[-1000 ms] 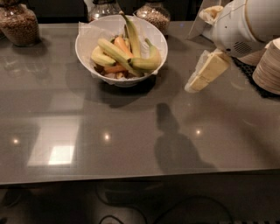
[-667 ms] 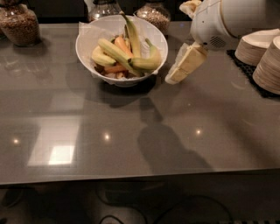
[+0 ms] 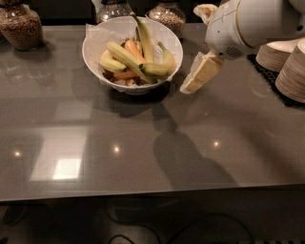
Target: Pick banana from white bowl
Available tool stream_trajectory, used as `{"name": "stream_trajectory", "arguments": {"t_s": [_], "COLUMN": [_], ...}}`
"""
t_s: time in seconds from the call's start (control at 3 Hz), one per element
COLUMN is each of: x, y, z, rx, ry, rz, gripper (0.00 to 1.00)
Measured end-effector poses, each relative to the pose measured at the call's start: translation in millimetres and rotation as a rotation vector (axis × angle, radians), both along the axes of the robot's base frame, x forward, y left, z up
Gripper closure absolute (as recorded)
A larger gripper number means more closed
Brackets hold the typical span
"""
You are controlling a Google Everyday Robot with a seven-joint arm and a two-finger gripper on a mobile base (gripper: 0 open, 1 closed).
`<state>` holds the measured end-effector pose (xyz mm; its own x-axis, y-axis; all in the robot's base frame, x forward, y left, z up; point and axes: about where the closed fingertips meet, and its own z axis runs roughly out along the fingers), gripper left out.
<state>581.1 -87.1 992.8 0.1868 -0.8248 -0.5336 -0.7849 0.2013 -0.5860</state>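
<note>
The white bowl (image 3: pixel 95 35), lined with crumpled paper, stands at the back of the grey table, left of centre. The banana (image 3: pixel 161 66), short, curved and greenish yellow, lies against the bowl's right side. A longer pale banana (image 3: pixel 121 53) and a slim dark-tipped one (image 3: pixel 144 38) lie beside it, over some orange pieces. My gripper (image 3: pixel 196 75), cream-coloured, hangs from the white arm just right of the bowl. It points down and left, close to the rim and well above the table. It holds nothing.
Three glass jars of grains stand along the back edge (image 3: pixel 19 24) (image 3: pixel 112 8) (image 3: pixel 167 14). Stacked beige plates (image 3: pixel 288 64) sit on a black mat at the right. The table's front edge runs across the lower part of the view.
My arm and gripper have moved left from near the plates towards the bowl's right side. The bowl and its bananas have not moved.
</note>
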Motion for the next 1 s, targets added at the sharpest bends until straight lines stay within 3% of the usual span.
{"name": "stream_trajectory", "arguments": {"t_s": [0.33, 1.0], "x": [17, 39], "y": [9, 28], "z": [-16, -38], "rx": [-0.004, 0.025], "ry": [-0.041, -0.065], "rz": [0.043, 0.095], "gripper": [0.0, 0.39]}}
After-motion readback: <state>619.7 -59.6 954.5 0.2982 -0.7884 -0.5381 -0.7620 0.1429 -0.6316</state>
